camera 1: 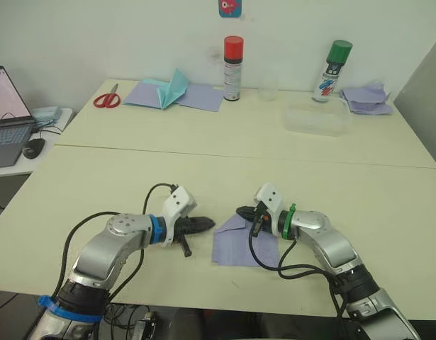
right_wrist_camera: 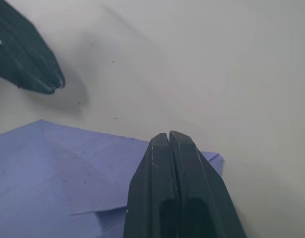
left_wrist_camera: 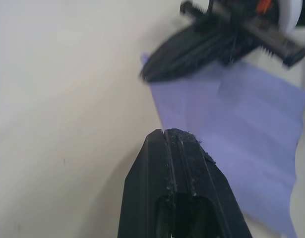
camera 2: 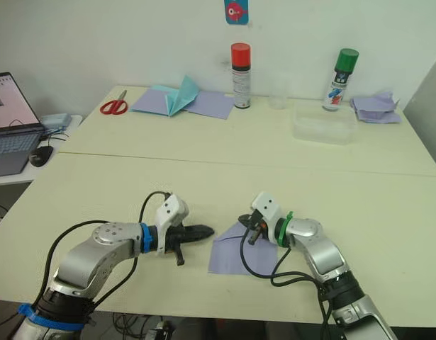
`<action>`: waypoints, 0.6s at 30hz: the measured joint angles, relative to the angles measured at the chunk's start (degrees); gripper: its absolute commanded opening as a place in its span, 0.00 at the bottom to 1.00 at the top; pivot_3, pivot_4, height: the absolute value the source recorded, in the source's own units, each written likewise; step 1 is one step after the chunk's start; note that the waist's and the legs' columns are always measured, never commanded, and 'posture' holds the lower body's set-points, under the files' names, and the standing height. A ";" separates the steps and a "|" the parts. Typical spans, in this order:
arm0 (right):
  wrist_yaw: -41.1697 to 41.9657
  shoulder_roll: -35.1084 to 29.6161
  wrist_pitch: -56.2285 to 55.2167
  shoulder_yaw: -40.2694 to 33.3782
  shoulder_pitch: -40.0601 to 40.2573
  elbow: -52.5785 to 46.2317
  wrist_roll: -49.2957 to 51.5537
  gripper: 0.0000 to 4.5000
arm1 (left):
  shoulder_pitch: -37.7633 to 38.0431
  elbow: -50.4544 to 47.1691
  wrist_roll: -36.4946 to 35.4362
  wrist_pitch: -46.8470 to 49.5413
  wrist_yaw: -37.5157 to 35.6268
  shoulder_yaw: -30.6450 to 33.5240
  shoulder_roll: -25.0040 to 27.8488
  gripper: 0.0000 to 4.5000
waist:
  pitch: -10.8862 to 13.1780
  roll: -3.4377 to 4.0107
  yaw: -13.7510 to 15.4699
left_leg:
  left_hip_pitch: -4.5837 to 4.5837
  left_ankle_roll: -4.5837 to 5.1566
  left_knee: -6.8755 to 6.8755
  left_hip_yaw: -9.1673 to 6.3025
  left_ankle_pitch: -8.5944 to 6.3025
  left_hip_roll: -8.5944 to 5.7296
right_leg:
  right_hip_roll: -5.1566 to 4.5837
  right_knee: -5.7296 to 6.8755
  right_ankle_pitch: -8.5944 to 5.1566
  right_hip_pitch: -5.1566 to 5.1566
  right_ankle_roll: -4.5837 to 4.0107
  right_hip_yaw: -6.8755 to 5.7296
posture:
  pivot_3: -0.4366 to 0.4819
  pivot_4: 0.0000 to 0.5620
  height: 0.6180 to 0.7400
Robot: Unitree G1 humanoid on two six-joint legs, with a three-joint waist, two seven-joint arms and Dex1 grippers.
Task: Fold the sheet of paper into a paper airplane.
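Both grippers closed, empty: left gripper [camera 1: 203, 225] just beside the left edge of the sheet of paper [camera 1: 240, 244], right gripper [camera 1: 244, 212] over its top corner. Sheet lies near the table's [camera 1: 203, 170] front edge, one corner flap folded, so early folding. Next move needs one tip pinning, the other lifting an edge.

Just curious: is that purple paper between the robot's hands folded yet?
Partly folded: the sheet of paper lies flat with one corner turned into a triangular flap.

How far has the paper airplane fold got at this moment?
Early. The sheet of paper lies near the table's front edge with one corner flap folded in and creases showing. The left gripper and right gripper are both shut, holding nothing, at its upper left corner. The remaining folds are still to do.
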 measured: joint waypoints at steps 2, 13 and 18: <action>0.11 0.03 0.00 0.03 -0.11 0.07 0.00 0.00 | -0.17 0.64 0.73 -0.81 0.64 -1.52 -1.70 0.01 | 0.00 0.00 -0.05 | 0.00 0.00 -0.01 -0.01 0.00 0.00 | 0.01 0.00 0.00 -0.01 0.00 -0.01 | 0.48 0.27 1.00; 0.83 0.89 -0.30 -0.13 0.28 -0.27 0.30 0.00 | -1.53 5.37 9.32 -6.80 2.26 -10.26 -2.94 0.01 | -0.01 0.01 0.22 | 0.00 0.00 0.01 -0.03 0.00 -0.02 | 0.00 0.01 0.00 0.01 0.00 -0.01 | 0.48 0.27 1.00; 0.68 1.58 -0.25 1.46 0.97 -1.42 -0.18 0.00 | -1.57 5.47 9.40 -6.89 2.21 -10.50 -2.94 0.01 | -0.02 0.00 0.26 | 0.00 0.00 0.01 -0.03 0.00 -0.02 | -0.01 0.01 0.00 0.01 0.00 -0.02 | 0.48 0.27 1.00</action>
